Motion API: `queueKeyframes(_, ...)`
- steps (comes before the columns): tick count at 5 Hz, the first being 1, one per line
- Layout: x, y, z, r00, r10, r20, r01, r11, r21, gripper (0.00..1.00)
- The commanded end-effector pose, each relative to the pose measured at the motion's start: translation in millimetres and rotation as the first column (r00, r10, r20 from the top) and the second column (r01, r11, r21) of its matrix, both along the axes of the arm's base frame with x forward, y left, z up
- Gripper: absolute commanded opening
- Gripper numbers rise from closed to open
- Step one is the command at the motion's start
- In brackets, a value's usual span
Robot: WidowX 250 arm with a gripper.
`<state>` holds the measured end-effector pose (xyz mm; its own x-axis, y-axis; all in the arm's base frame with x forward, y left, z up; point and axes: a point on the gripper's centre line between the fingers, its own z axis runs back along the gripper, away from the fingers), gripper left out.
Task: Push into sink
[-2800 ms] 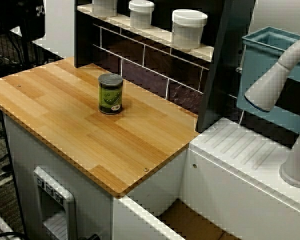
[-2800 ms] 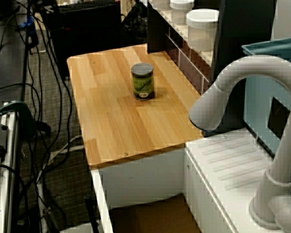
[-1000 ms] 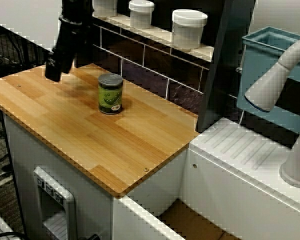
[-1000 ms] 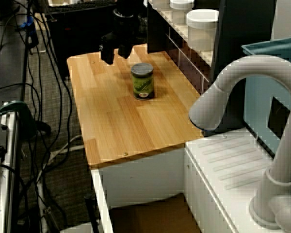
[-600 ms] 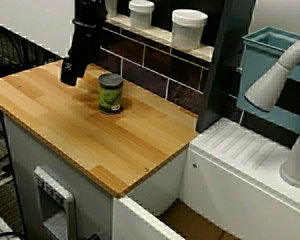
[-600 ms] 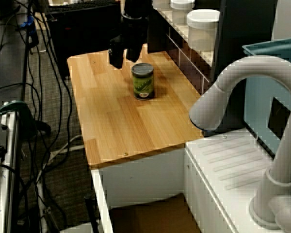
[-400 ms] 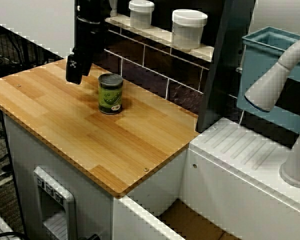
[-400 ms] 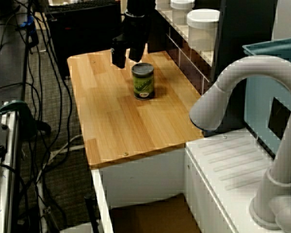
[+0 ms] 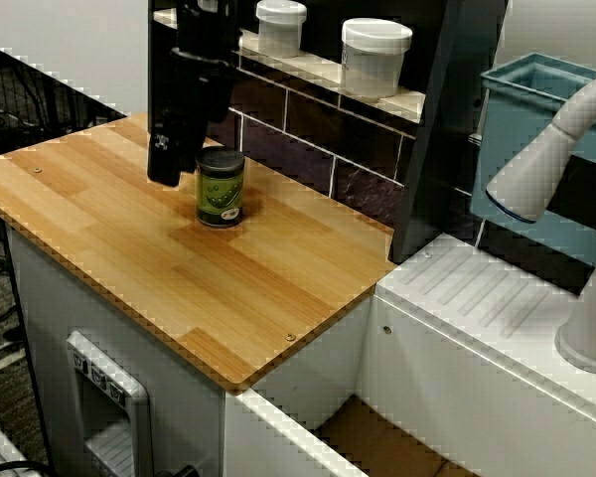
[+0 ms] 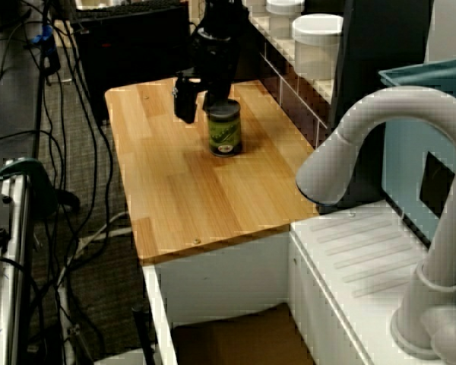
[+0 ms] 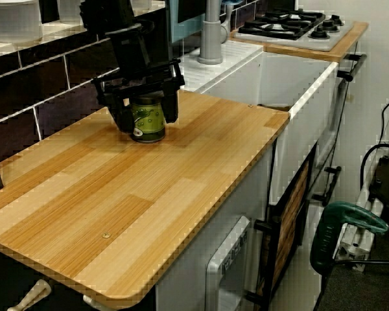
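Note:
A green-labelled tin can (image 9: 221, 191) stands upright on the wooden counter (image 9: 129, 248), near the tiled back wall. My black gripper (image 11: 146, 111) has come down behind the can (image 11: 148, 126), open, on its side away from the sink. I cannot tell if the fingers touch the can. In the side view the gripper (image 10: 204, 108) stands at the can's (image 10: 225, 137) far end from the sink. The white sink (image 9: 278, 429) with its brown floor (image 10: 235, 338) lies past the counter's end, beside the ribbed drainboard (image 9: 487, 288) and grey faucet (image 10: 380, 129).
White lidded jars (image 9: 375, 55) stand on the shelf above the tiles. A teal tub (image 9: 536, 109) sits behind the faucet. A toy stove (image 11: 292, 23) lies beyond the sink (image 11: 298, 71). Cables and a green drill (image 11: 347, 223) are on the floor.
The gripper has come in from the far left of the counter, moved toward the can and dropped down behind it. The can has not moved.

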<state>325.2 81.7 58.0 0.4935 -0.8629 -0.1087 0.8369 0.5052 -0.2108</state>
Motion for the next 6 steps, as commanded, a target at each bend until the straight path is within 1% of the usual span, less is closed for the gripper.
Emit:
queueKeyframes(1, -12.9, -64, 33.2, 0.996, -0.079, 0.046, 0.081, 0.996, -0.023, 1.0)
queueKeyframes(2, -23.9, -87, 36.8, 0.992, -0.113, 0.059, 0.114, 0.994, -0.006, 1.0)
queueKeyframes(3, -30.1, -104, 28.5, 0.989, -0.138, 0.049, 0.137, 0.99, 0.024, 1.0)
queueKeyframes(4, -27.9, -93, 33.2, 0.994, -0.075, 0.084, 0.069, 0.995, 0.073, 1.0)
queueKeyframes(5, -20.1, -57, 51.0, 0.988, 0.034, 0.154, -0.053, 0.991, 0.125, 1.0)
queueKeyframes(6, -8.0, -41, 57.8, 0.981, 0.055, 0.185, -0.087, 0.982, 0.17, 1.0)
